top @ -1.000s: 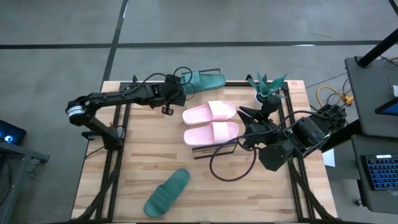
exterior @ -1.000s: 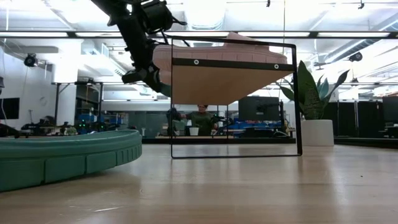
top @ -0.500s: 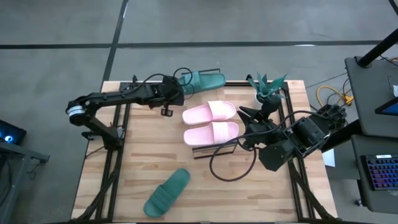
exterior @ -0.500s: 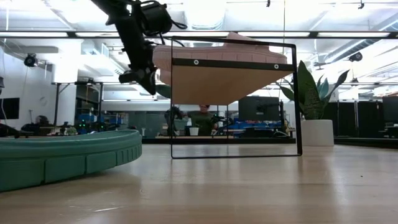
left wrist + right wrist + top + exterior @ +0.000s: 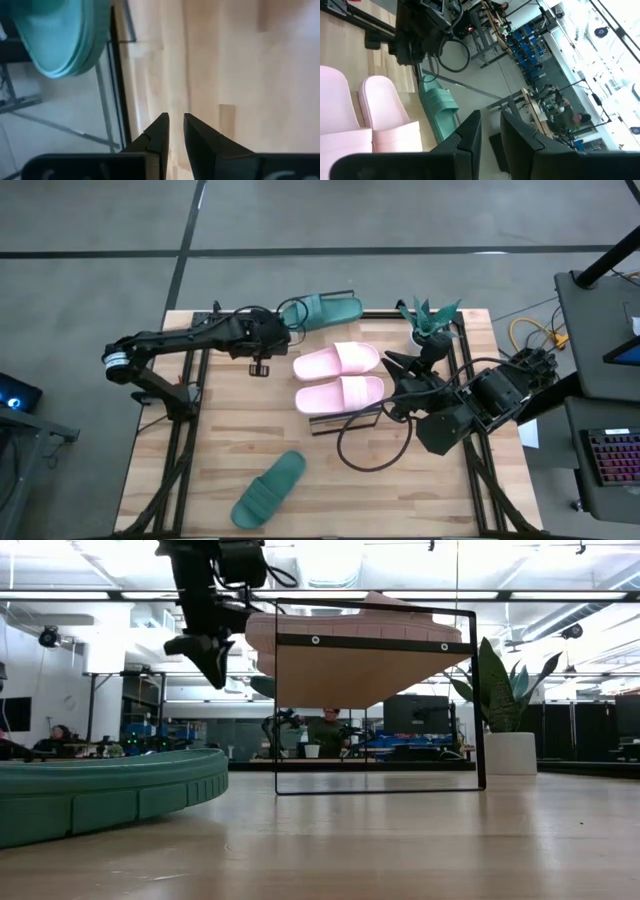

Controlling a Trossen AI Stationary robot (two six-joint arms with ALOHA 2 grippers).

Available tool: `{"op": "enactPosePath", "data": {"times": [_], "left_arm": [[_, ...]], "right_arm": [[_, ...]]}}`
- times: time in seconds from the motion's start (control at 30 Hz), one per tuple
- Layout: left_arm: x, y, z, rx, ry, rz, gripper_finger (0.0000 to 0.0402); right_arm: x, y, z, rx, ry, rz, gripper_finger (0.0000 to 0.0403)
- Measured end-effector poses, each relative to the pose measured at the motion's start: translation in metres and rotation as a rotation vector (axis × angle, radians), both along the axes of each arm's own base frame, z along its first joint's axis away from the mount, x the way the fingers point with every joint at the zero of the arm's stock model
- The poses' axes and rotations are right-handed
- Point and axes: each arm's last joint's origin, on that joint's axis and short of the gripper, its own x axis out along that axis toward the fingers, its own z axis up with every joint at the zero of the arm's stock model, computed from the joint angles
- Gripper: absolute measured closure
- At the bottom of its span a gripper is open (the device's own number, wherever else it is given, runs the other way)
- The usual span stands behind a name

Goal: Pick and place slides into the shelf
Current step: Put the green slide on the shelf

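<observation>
Up close, the left gripper (image 5: 176,122) shows its two dark fingers nearly pressed together, only a thin slit of light-wood tabletop (image 5: 210,480) visible between them, and nothing pinched. It hangs above the table near the far edge, just beside the toe of a dark teal slide (image 5: 325,310) that lies at that edge with part of it overhanging; the same teal sole (image 5: 60,35) shows in the left wrist view, apart from the fingertips. From table height, this gripper (image 5: 210,658) points downward, left of the shelf (image 5: 375,645).

The right gripper (image 5: 490,125) holds its fingers with a narrow gap between them and grips nothing; it waits at the right side of the table, near the small potted plant (image 5: 432,320). Two pale pink slides (image 5: 338,376) lie side by side on top of the shelf in the table's middle. A second teal slide (image 5: 268,490) rests alone on the near part of the table, well apart from the rest. A person (image 5: 322,732) stands far back in the room.
</observation>
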Motion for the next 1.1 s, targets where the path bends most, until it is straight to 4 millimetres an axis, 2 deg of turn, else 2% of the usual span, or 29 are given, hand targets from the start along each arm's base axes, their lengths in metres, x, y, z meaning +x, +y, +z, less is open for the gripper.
{"op": "enactPosePath", "data": {"times": [0.1, 0.23, 0.43, 0.63, 0.83, 0.97, 1.1], "left_arm": [[0.001, -0.008, 0.003, -0.043, -0.035, -0.037, 0.0359], [0.003, -0.017, 0.007, -0.135, -0.124, 0.041, 0.0359], [0.0, -0.04, 0.008, -0.429, -0.111, 0.031, 0.0359], [0.004, -0.057, 0.016, -0.646, -0.228, 0.273, 0.0359], [0.004, -0.082, 0.007, -0.951, -0.143, 0.178, 0.0358], [0.008, -0.106, -0.002, -0.967, -0.076, 0.111, 0.033], [0.017, -0.139, -0.009, -1.017, -0.045, 0.089, 0.0267]], "right_arm": [[0.0, 0.0, 0.0, -0.012, 0.013, 0.004, 0.0339], [0.0, 0.0, 0.0, -0.015, 0.016, 0.005, 0.0339], [0.0, 0.0, 0.0, -0.012, 0.013, 0.004, 0.0339], [0.0, 0.0, 0.0, -0.009, 0.01, 0.004, 0.0339], [0.0, 0.0, 0.0, -0.009, 0.01, 0.004, 0.0339], [0.0, 0.0, 0.0, 0.003, -0.003, 0.0, 0.0339], [0.0, 0.0, 0.0, 0.028, -0.027, -0.007, 0.0339]]}}
